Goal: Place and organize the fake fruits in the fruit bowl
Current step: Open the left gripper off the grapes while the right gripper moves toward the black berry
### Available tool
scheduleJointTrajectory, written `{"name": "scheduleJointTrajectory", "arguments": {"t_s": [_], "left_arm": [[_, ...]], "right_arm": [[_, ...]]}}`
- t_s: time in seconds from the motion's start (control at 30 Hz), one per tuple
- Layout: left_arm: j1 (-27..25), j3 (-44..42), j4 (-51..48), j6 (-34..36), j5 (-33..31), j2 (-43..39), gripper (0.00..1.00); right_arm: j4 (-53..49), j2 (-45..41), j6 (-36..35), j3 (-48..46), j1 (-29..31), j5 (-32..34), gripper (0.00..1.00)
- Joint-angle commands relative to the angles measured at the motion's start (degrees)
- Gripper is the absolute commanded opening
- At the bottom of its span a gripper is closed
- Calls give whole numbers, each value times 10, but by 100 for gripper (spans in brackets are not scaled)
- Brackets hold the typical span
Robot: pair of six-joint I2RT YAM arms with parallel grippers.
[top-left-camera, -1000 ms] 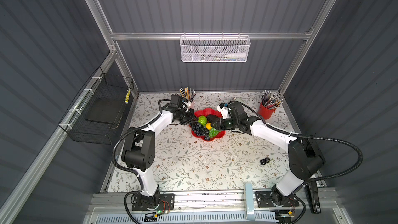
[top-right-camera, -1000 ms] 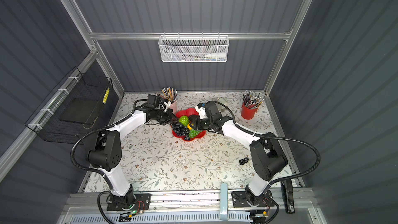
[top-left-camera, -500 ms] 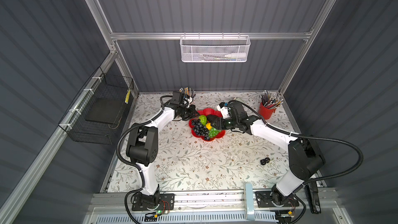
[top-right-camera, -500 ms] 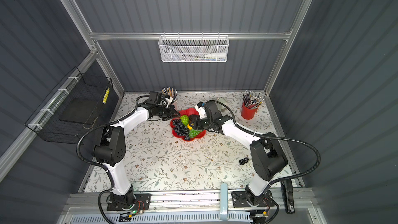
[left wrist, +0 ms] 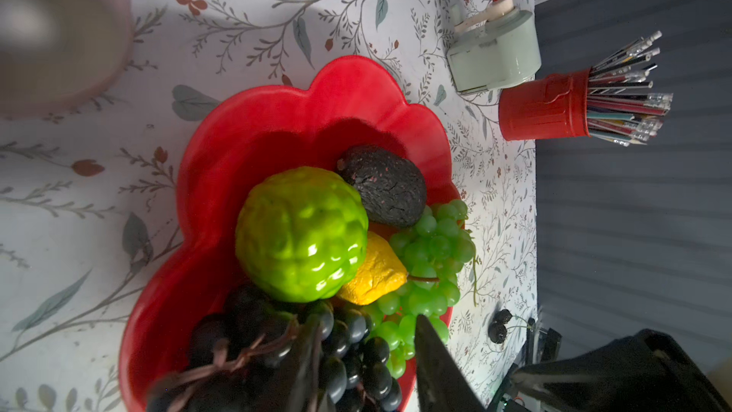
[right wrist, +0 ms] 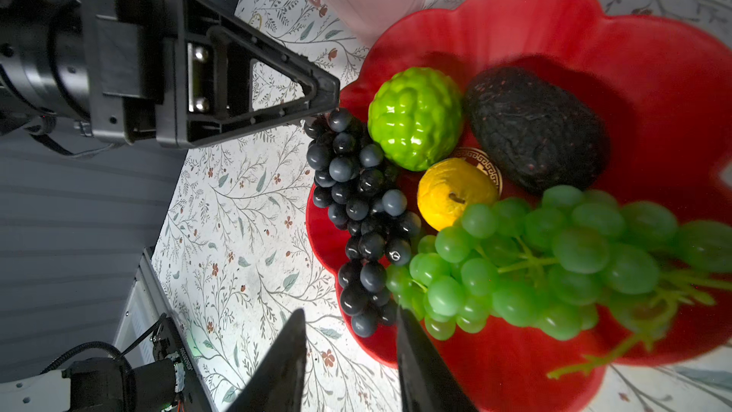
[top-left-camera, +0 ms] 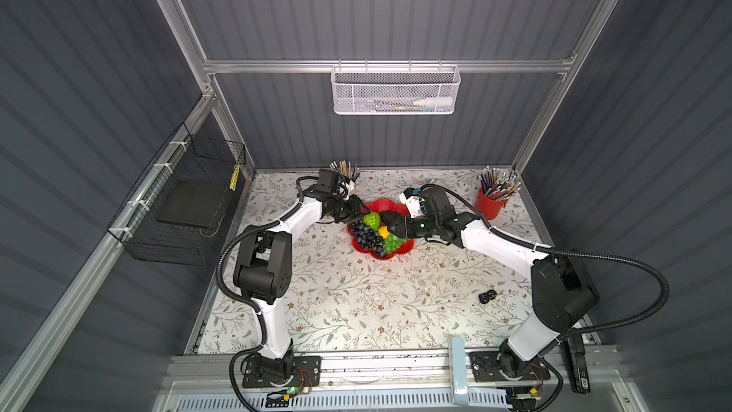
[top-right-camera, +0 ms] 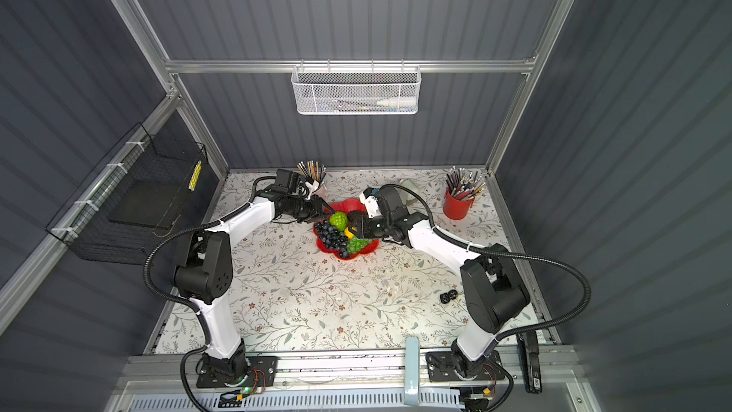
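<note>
lying along the near rim of the fruit bowl point(right wrist: 554, 13), the dark purple grape bunch point(right wrist: 356, 192) and green grape bunch point(right wrist: 554, 255) front the small yellow fruit point(right wrist: 451, 196), ridged bright green ball point(right wrist: 416, 116) and black bumpy oval point(right wrist: 534, 128); left gripper point(left wrist: 368, 321) and right gripper point(right wrist: 350, 311) hang parted, empty, likely free to tidy.

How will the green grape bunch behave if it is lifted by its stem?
The green grape bunch would probably flex and dangle, since its grapes hang on thin green stalks. The glossy grapes may slip from a pinch. Lifting it may nudge the small yellow fruit that seems to touch it.
</note>
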Motion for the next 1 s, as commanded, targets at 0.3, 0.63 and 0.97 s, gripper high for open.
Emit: {"name": "scheduleJointTrajectory", "arguments": {"t_s": [0.3,0.63,0.97], "left_arm": [[3,68,-82,62,-40,-46,68],[3,74,-165,124,-175,-106,81],[3,12,-111,98,-176,-164,85]], "right_arm": [[-91,-119,21,-30,-31,27,43],[-276,-238,114,-68,-124,157,46],[-454,-376,243,-132,-203,263,59]]}}
